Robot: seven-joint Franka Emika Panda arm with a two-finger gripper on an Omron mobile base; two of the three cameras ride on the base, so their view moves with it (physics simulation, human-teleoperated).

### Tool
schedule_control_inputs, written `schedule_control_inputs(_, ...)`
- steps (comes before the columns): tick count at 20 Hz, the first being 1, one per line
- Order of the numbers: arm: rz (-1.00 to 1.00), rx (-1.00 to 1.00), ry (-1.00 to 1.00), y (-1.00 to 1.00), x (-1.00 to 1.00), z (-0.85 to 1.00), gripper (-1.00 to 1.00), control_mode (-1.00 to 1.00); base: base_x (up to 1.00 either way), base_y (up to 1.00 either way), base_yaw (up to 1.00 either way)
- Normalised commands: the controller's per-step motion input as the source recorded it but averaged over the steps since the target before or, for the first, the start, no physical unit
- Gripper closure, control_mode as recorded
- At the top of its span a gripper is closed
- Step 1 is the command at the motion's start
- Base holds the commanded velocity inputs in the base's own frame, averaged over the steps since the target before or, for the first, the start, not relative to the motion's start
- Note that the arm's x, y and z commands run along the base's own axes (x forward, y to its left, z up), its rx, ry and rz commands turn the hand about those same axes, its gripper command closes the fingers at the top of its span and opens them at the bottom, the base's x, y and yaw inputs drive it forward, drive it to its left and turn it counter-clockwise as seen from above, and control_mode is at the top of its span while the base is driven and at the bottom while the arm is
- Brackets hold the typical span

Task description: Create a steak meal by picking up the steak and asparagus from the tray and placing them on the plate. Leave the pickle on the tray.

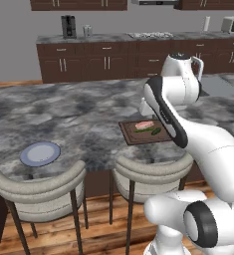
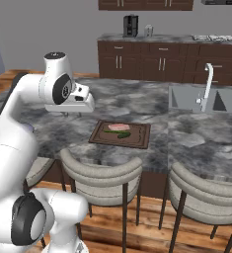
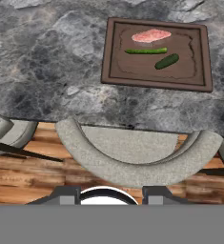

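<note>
While steak (image 3: pixel 151 35) lies on tray (image 3: pixel 114 62), plate (image 1: pixel 40 154) well apart

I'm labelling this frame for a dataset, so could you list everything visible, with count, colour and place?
steak: one, pinkish-red, far side of the tray
asparagus: one, light green, middle of the tray, beside the steak
pickle: one, dark green, on the tray, near the asparagus tip
tray: one, dark brown, on the marble counter
plate: one, pale blue-grey, bare, on the counter well left of the tray
counter: one, grey marble island
stools: grey seats, dark legs, along the counter's near edge
sink: one, grey with a white tap, right of the tray
back cabinets: dark brown, against the far wall
gripper: one, dark tips, above a stool, short of the tray, holding nothing
</note>
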Motion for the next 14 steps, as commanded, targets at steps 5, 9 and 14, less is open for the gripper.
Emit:
schedule_control_inputs(5,-0.03,0.00,0.00,-0.01,0.17,-0.12,-1.00,-1.00,0.00,0.00,0.00)
schedule_control_inputs(9,-0.16,0.00,0.00,-0.27,0.23,-0.26,-1.00,-1.00,0.00,0.00,0.00)
schedule_control_inputs(14,-0.22,0.00,0.00,-0.41,0.31,-0.29,-1.00,-1.00,0.00,0.00,0.00)
